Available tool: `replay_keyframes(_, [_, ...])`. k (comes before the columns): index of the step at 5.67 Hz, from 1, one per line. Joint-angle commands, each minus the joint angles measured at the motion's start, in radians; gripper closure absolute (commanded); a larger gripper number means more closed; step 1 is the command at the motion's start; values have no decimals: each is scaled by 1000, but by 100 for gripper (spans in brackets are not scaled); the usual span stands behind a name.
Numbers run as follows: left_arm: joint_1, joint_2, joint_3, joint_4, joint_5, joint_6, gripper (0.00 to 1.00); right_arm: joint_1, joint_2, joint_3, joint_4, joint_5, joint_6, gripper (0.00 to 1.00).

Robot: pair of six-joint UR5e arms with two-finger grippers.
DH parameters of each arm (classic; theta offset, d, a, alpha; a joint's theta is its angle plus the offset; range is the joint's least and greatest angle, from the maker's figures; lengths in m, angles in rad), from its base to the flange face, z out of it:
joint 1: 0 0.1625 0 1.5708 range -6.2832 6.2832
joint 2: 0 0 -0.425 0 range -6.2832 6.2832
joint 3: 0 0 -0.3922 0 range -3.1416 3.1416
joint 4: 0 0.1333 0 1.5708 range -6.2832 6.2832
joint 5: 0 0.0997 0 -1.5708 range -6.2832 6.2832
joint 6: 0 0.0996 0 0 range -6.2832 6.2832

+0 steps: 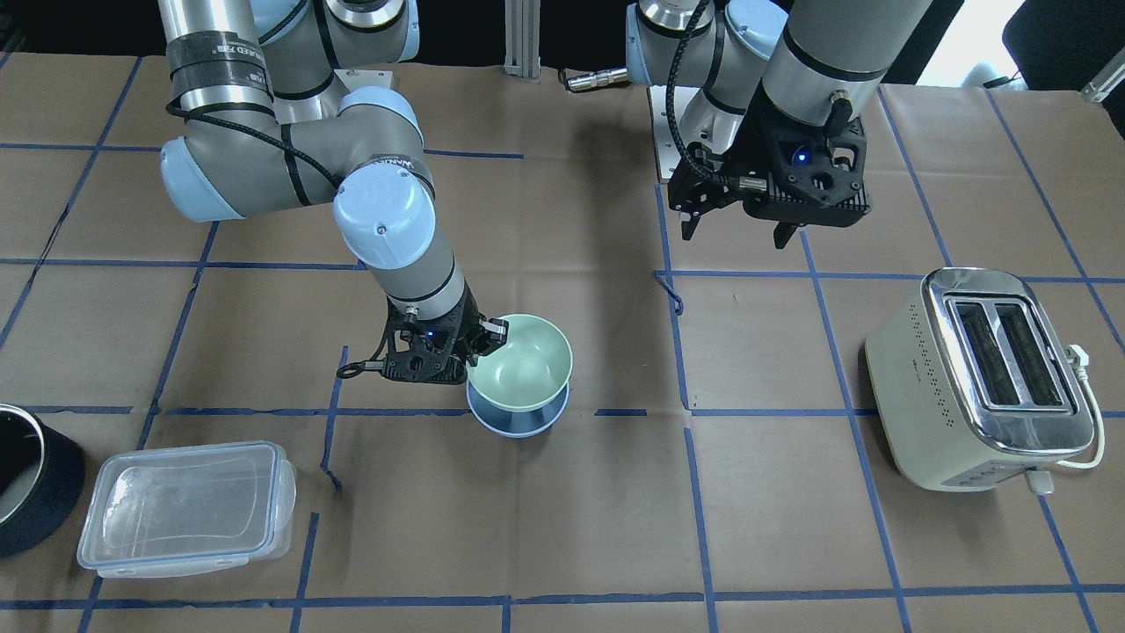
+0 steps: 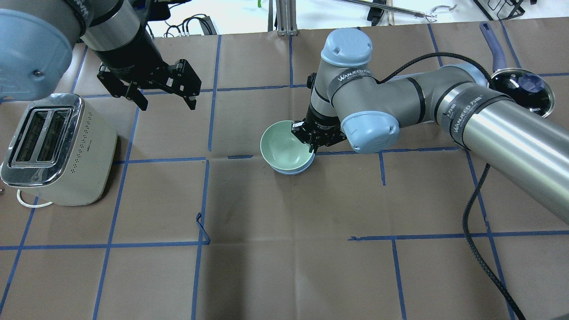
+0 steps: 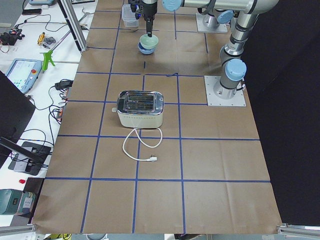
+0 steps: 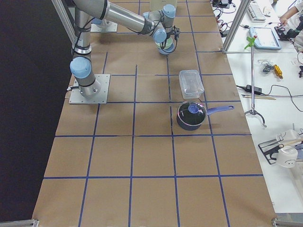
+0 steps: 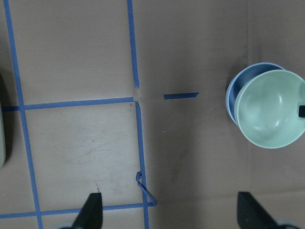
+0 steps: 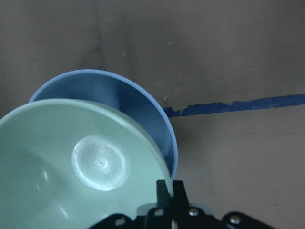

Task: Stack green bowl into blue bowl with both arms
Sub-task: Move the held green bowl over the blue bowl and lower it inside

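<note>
The green bowl (image 1: 520, 362) hangs upright just above the blue bowl (image 1: 518, 423), which stands on the table near its middle. My right gripper (image 1: 486, 339) is shut on the green bowl's rim. In the right wrist view the green bowl (image 6: 81, 167) overlaps the blue bowl (image 6: 138, 107) and the fingers (image 6: 164, 191) pinch its rim. The overhead view shows the green bowl (image 2: 284, 149) over the blue bowl (image 2: 293, 171), with the right gripper (image 2: 311, 140) on its rim. My left gripper (image 1: 736, 230) is open and empty, raised above the table, apart from the bowls. It also shows in the overhead view (image 2: 166, 101).
A cream toaster (image 1: 980, 378) with a cord stands on my left side. A clear lidded plastic box (image 1: 185, 508) and a dark navy pot (image 1: 31, 479) lie on my right side. Brown paper with blue tape lines covers the table (image 1: 562, 527).
</note>
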Motion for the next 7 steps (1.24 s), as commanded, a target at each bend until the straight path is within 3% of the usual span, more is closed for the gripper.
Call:
replay_keyframes(1, [0,0,0,0,0,0,1,-1,4,2,-4,6,4,79])
replay_keyframes(2, [0,0,0,0,0,0,1,-1,12,-9,-4,6,-1,39])
replay_keyframes(3, [0,0,0,0,0,0,1,-1,11,-12,-3,8,-2,13])
replay_keyframes(4, [0,0,0,0,0,0,1,-7,-2,-25,0,6,2,0])
replay_keyframes(5, [0,0,0,0,0,0,1,-34,-18,-95,104,5,5,0])
replay_keyframes(7, [0,0,0,0,2,0,1,-69,-148,-232,523,-7,-17,0])
